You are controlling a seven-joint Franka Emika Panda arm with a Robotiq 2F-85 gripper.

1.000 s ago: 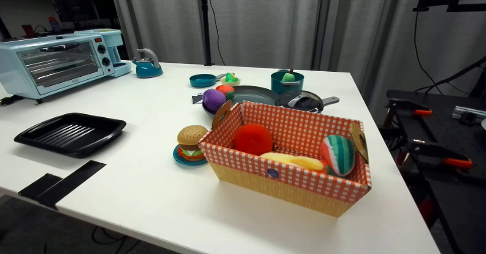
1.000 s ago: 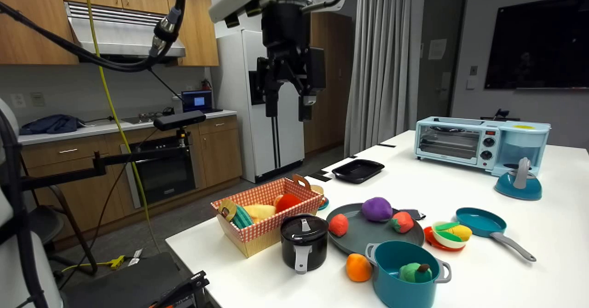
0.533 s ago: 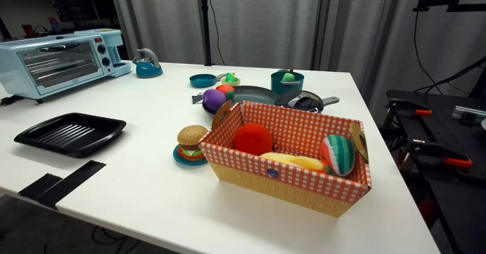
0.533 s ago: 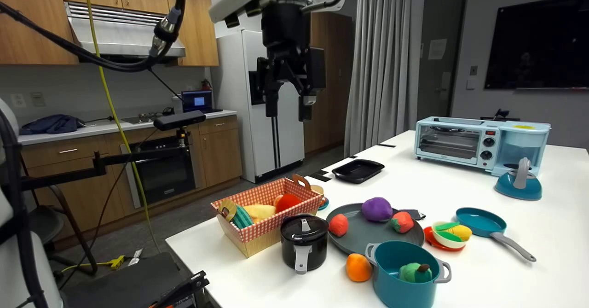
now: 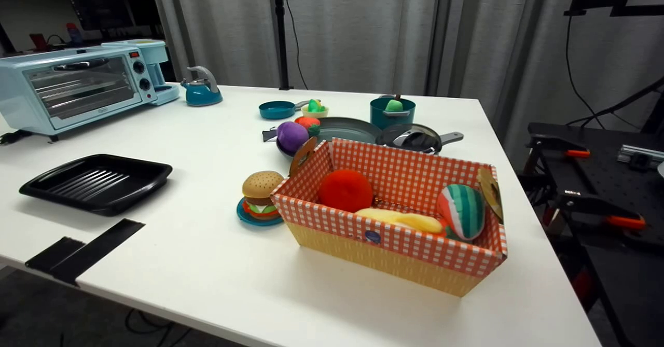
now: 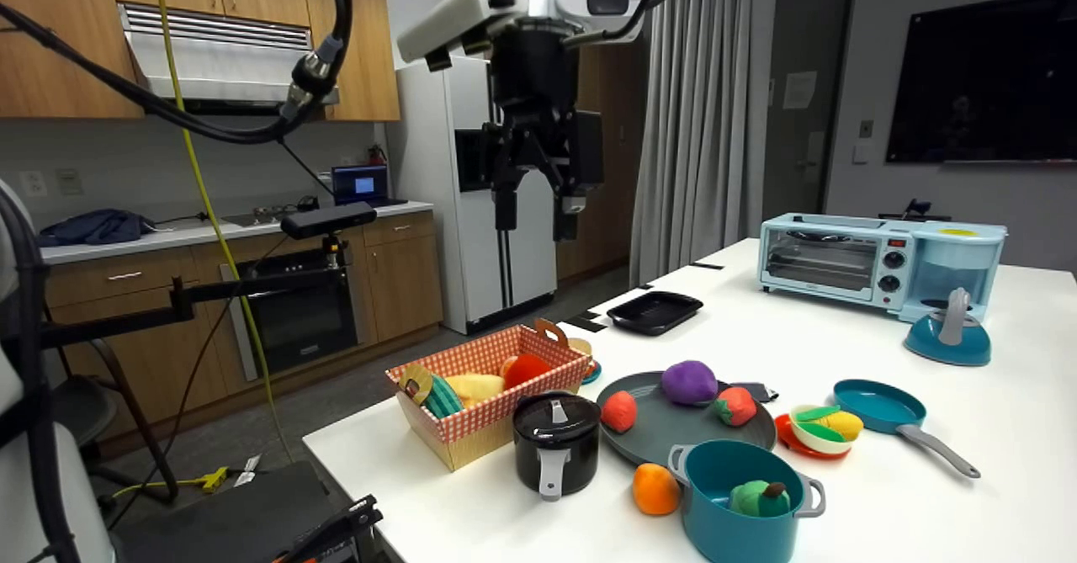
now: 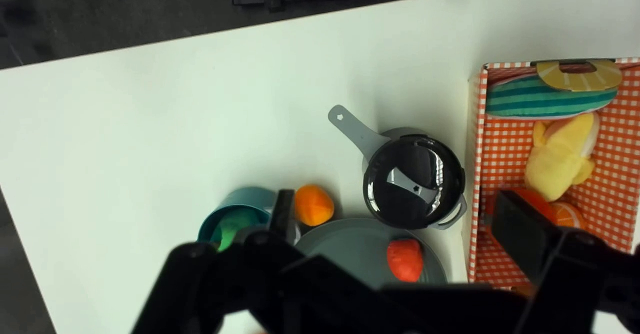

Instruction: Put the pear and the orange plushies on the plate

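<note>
The likely pear (image 6: 759, 498), green with a brown stem, sits inside a teal pot (image 6: 730, 538), walled in all round, while the apparent orange (image 6: 656, 489) rests loose on the white table (image 6: 589, 538), just beside the pot and near the gray plate (image 6: 673, 427) meant for both. Neither is on the plate. The gripper (image 6: 535, 216) hangs well above the table, jaws spread wide with nothing between, a stance that suggests clearance to choose a target before descending. The orange, free of any container, looks the simpler lift; the pear probably calls for a straight drop into the pot, where a jaw could catch the rim. On the plate, a red plush (image 6: 620, 411), a leafy red plush (image 6: 734, 406) and a purple plush (image 6: 690, 382) lie toward the edge, leaving a bare middle that seems the natural landing spot. Next to it stands a black saucepan (image 6: 572, 462), its lid (image 6: 538, 418) on and any contents hidden. Past the saucepan, a checkered basket (image 5: 389, 259) holds a striped watermelon (image 5: 467, 212), a yellow plush (image 5: 386, 216) and a round scarlet plush (image 5: 345, 190); the wrist view adds what looks like a citrus slice (image 7: 568, 215), a possible rival for the task's name. On the plate's opposite side, a cream bowl (image 6: 816, 443) carries green and yellow pieces (image 6: 841, 425).
</note>
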